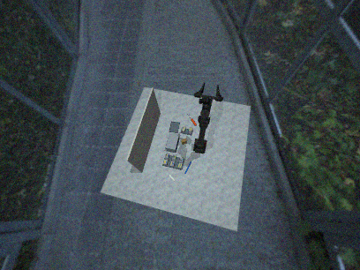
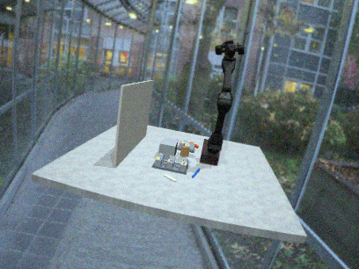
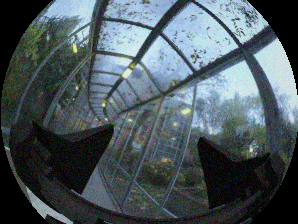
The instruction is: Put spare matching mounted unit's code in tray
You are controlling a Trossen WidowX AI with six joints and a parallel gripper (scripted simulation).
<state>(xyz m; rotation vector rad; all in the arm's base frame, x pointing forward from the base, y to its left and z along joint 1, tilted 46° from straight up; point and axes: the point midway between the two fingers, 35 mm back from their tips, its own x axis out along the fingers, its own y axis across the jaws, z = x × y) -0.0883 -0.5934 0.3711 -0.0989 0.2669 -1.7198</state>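
My gripper is open and empty, raised high above the table; the wrist view shows only surroundings between its fingers. Several small units with yellowish labels stand on a dark base near the grey box. More yellow-marked parts are behind the box. A flat grey square, perhaps the tray, lies beside them; the box hides it in the exterior view. Which unit is mounted, and all printed codes, cannot be told.
A tall upright panel stands left. An orange-brown block is between box and arm base. A blue stick, a white stick and an orange-handled tool lie around.
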